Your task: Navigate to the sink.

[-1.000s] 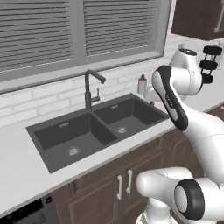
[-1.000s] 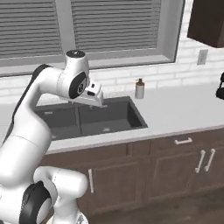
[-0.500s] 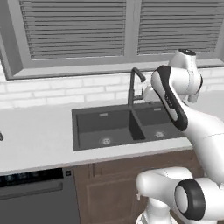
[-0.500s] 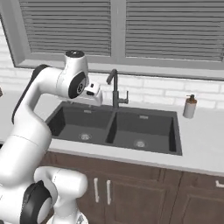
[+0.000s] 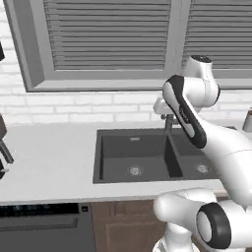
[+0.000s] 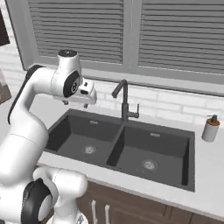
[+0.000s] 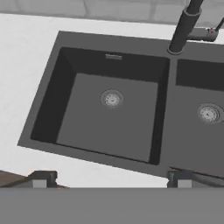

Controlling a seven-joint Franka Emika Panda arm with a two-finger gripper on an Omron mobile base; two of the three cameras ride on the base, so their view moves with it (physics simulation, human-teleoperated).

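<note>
The dark grey double-basin sink (image 5: 123,153) is set in the white counter directly ahead, with a round metal drain in each basin. From the right base view the sink (image 6: 74,136) spreads across the middle, and its tall angular faucet (image 6: 124,101) rises at the back divider. My gripper (image 6: 75,100) hangs above the left basin's front edge. In the hand view the sink (image 7: 109,129) lies below, the faucet (image 7: 183,26) stands at the upper right, and my gripper (image 7: 111,178) is open with nothing between its fingertips (image 7: 43,177).
A soap dispenser (image 6: 211,128) stands on the counter right of the sink. Shuttered windows and white brick run along the back wall. A dishwasher front (image 5: 44,226) sits under the counter at left, and a dark appliance (image 5: 4,147) pokes in at the left edge.
The whole scene has slid right in both base views as the base turned left. The sink now sits centred ahead. My arm keeps its pose.
</note>
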